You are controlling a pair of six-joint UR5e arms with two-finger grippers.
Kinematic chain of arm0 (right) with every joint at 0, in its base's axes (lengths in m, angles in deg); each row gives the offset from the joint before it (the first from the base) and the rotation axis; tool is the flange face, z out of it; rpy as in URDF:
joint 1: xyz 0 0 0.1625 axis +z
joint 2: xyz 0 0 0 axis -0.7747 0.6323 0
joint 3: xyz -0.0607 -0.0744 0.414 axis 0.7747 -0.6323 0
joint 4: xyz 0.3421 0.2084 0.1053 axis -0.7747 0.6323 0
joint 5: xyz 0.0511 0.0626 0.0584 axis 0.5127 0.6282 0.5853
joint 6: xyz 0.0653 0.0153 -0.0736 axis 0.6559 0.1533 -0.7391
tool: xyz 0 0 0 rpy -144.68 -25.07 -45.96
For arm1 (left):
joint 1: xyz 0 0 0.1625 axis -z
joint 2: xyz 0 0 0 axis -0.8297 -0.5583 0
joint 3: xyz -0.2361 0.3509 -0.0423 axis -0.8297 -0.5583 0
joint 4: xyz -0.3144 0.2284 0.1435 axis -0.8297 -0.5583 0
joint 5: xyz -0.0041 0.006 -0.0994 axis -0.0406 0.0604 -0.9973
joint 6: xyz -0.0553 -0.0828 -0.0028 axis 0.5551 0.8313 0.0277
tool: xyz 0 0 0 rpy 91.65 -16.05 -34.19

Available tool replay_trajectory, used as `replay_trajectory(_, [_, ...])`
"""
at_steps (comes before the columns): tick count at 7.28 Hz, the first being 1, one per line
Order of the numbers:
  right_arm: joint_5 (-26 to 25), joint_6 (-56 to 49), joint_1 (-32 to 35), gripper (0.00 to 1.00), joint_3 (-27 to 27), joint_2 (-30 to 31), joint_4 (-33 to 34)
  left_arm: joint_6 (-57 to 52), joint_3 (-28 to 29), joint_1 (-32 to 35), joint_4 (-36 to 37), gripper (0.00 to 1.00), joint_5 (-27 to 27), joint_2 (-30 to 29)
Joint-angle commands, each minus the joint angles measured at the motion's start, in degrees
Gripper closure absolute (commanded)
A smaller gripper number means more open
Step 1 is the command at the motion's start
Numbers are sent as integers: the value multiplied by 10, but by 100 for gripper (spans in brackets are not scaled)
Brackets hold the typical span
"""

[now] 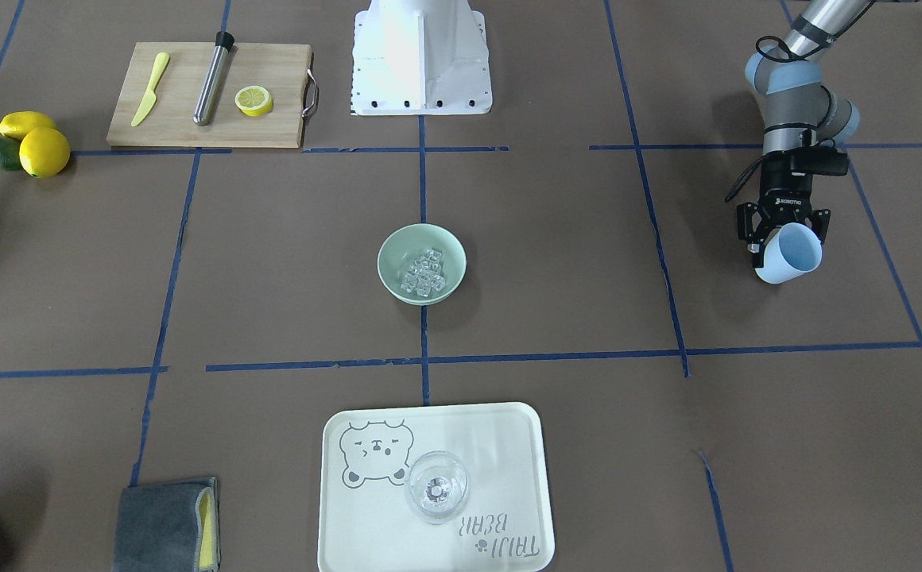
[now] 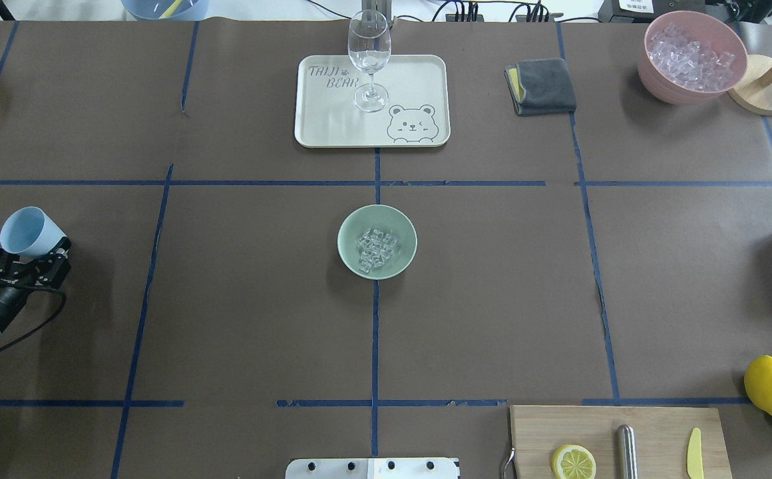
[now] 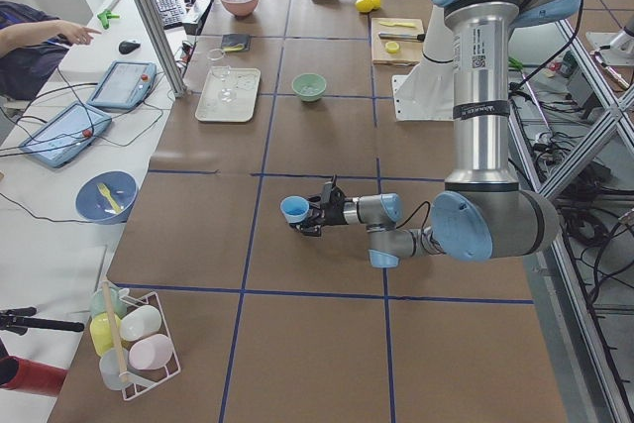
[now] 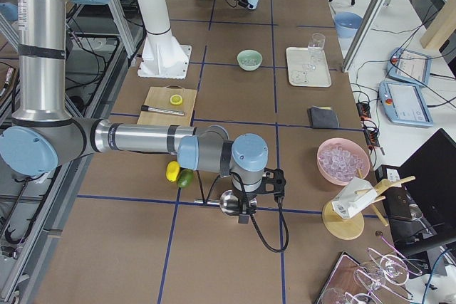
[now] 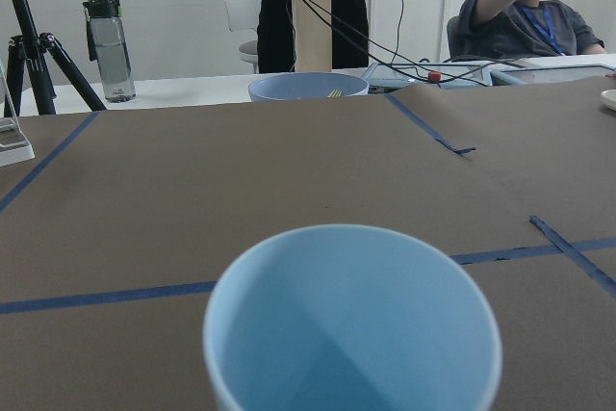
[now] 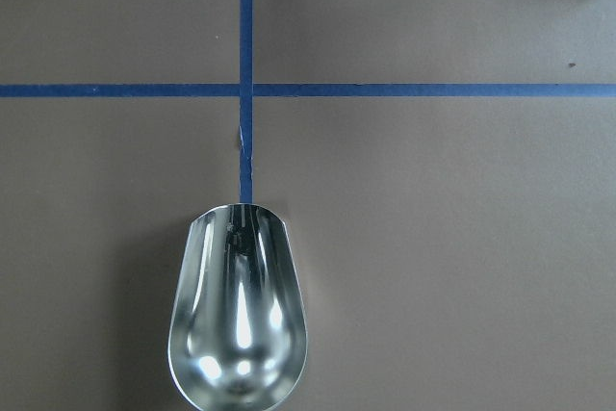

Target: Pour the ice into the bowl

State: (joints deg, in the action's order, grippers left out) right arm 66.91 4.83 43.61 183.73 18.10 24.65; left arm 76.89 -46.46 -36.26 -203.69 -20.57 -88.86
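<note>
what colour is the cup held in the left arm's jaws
Light blue, plain with no pattern. The cup shows best in the left wrist view.

One mint bowl [image 2: 349, 233], one blue cup [image 2: 26, 229], one glass [image 2: 369, 48], one tray [image 2: 333, 120], two lemons [image 2: 770, 384].

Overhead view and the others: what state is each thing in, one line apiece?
bowl, upright, holding the ice
light blue cup, empty, upright
left gripper, part open around the light blue cup
metal scoop, empty
right gripper, open or shut cannot be told
wine glass, upright, empty, on the tray
pink container, full
</note>
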Motion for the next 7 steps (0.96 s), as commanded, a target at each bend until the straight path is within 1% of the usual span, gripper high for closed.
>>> replay_trajectory(1, [0,0,0,0,1,0,0,0,0,0,-1,1,2,0])
replay_trajectory(4, [0,0,0,0,-1,-4,0,-3,-2,0,-1,0,1,0])
replay_trajectory(7, [0,1,0,0,0,-4,0,-8,-18,1,-11,0,1,8])
